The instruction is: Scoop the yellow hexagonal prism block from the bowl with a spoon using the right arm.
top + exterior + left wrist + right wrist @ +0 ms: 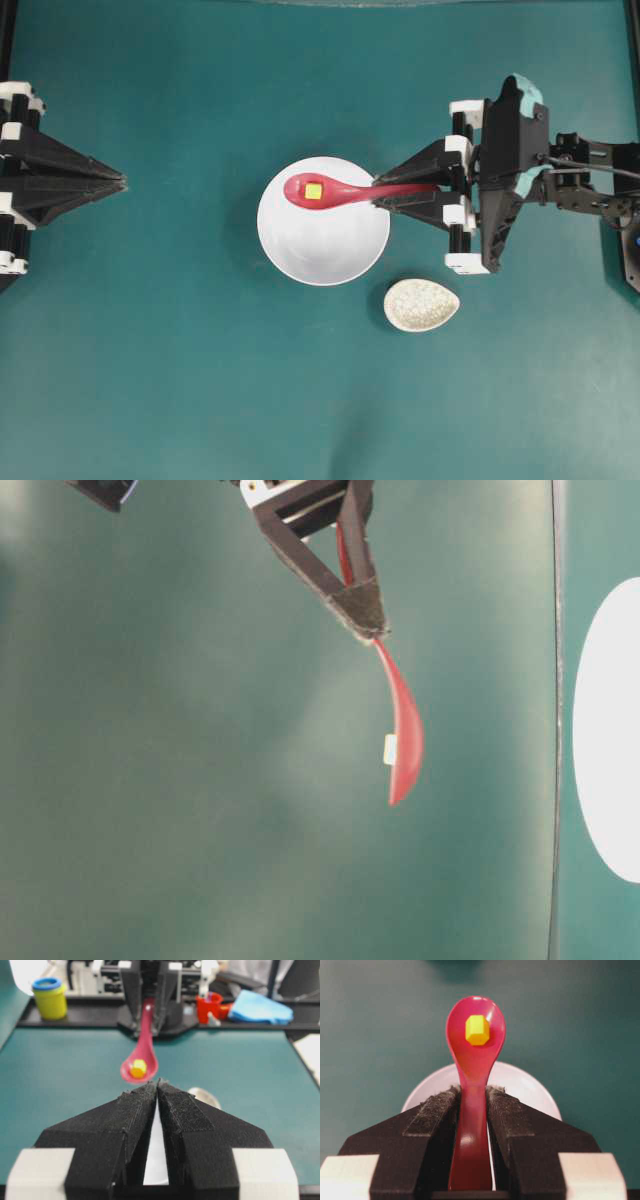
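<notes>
My right gripper is shut on the handle of the pink-red spoon. It holds the spoon roughly level above the white bowl. The yellow hexagonal prism block lies in the spoon's scoop, over the bowl's upper left part. From the left wrist view the spoon hangs in the air with the block in it. The table-level view shows the spoon side-on below the right gripper. My left gripper rests shut and holding nothing at the far left.
A small speckled oval dish sits just below and right of the bowl. Behind the right arm's base, off the teal mat, stand a yellow cup with a blue rim, a red item and a blue cloth.
</notes>
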